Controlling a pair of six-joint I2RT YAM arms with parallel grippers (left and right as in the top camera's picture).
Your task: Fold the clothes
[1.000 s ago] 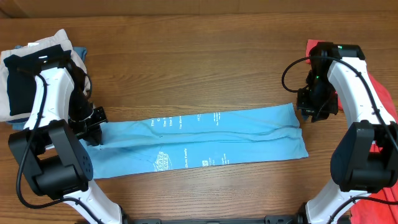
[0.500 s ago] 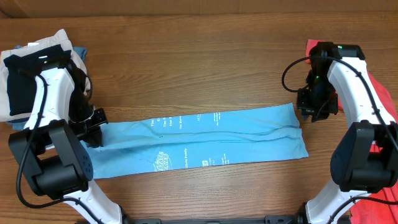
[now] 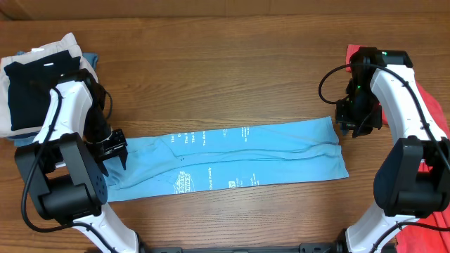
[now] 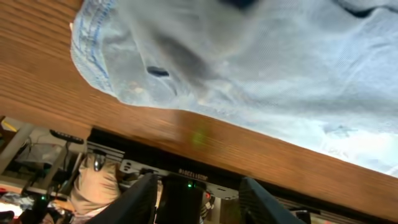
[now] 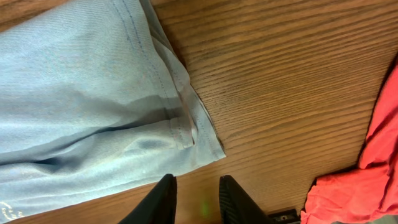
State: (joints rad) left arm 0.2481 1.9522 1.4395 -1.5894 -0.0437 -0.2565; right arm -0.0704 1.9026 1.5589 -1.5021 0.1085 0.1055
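The light sky-blue T-shirt [image 3: 232,158] lies folded into a long strip across the front of the table, with its white lettering facing up. My left gripper [image 3: 112,149] hovers over the shirt's left end, open and empty. In the left wrist view its fingers [image 4: 202,202] sit past the table edge, with the shirt [image 4: 249,62] above them. My right gripper [image 3: 357,121] is just beyond the shirt's upper right corner, open and empty. In the right wrist view its fingers [image 5: 196,202] are over bare wood beside the shirt's hem [image 5: 74,93]. Coral-red garments [image 3: 430,98] lie at the right edge.
A stack of folded black, beige and blue pieces [image 3: 35,77] sits at the back left, close to the left arm. More coral-red cloth [image 3: 429,235] shows at the front right corner and in the right wrist view [image 5: 373,162]. Bare wood lies behind the shirt.
My left gripper has shifted right and slightly forward onto the shirt's left end. The right arm has not moved, but the shirt's left end has shifted.
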